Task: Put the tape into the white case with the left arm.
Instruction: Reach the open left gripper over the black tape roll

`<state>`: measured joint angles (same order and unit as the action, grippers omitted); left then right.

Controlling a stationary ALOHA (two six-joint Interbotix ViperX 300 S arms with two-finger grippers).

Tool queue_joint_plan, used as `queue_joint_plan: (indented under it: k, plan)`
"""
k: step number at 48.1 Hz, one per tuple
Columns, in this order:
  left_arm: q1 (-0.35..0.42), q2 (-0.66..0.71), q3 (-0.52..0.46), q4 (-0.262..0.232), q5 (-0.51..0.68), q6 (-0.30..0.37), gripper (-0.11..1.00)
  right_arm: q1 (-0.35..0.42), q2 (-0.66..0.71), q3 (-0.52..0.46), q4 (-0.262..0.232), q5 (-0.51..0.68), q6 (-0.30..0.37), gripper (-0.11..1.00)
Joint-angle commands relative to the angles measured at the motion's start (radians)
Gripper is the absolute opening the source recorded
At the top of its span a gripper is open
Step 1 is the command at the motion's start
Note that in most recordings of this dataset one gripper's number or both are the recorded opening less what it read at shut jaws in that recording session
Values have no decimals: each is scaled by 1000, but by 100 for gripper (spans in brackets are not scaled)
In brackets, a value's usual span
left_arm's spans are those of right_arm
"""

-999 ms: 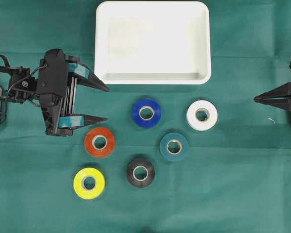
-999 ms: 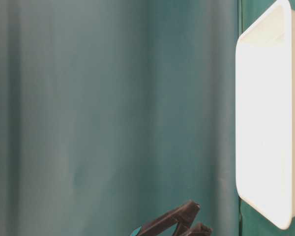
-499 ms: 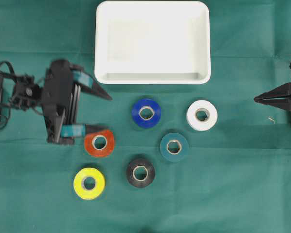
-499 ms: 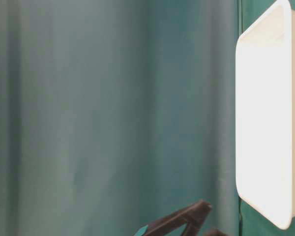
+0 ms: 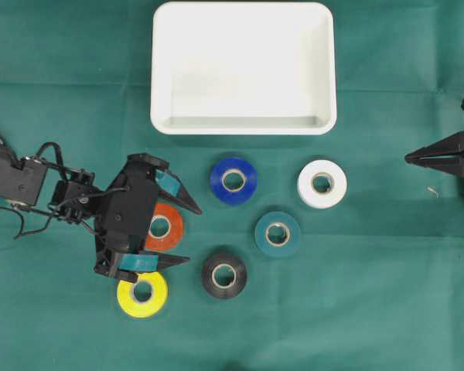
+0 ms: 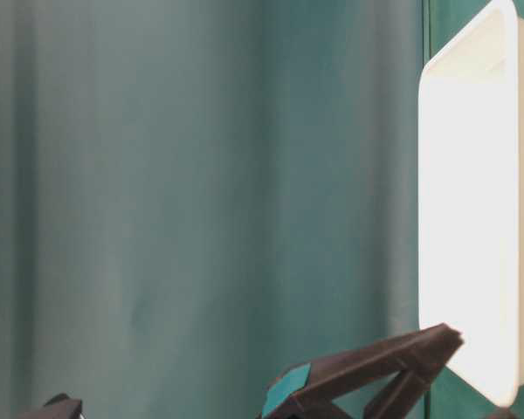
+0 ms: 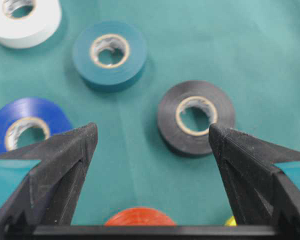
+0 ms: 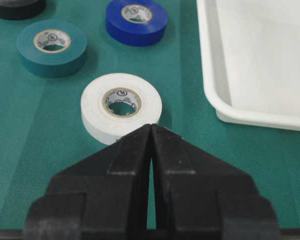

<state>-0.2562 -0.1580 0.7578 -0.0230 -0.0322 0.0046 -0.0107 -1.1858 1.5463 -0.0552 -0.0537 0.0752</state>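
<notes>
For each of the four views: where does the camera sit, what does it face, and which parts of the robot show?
Overhead: straight down on six rolls, white case, both end effectors: left end effector, right end effector.
Table-level: low, sideways; cloth, case rim, a teal-banded finger.
Left wrist: between open fingers, toward black roll.
Right wrist: over shut fingers toward white roll.
Shared: both wrist views show the teal roll.

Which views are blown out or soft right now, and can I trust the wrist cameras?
Table-level view: the white case is overexposed, its inside a featureless glow, and the left end effector is cut off at the bottom edge. Left wrist view: its fingers are sharp; the far rolls are softer. Overhead view: even light, sharp.
</notes>
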Motion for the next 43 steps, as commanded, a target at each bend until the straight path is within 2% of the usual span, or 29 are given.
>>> queue_joint_plan:
  k: [1, 20, 43]
  plan:
    - [-3, 2, -29, -3, -3, -2, 95, -2, 6, -12, -2, -11, 2, -9]
    - [-3, 57, -58, -3, 21, -2, 95, 0, 6, -12, -2, -11, 2, -9]
    - [-3, 224, -138, -3, 25, -2, 95, -2, 6, -12, -2, -11, 2, -9]
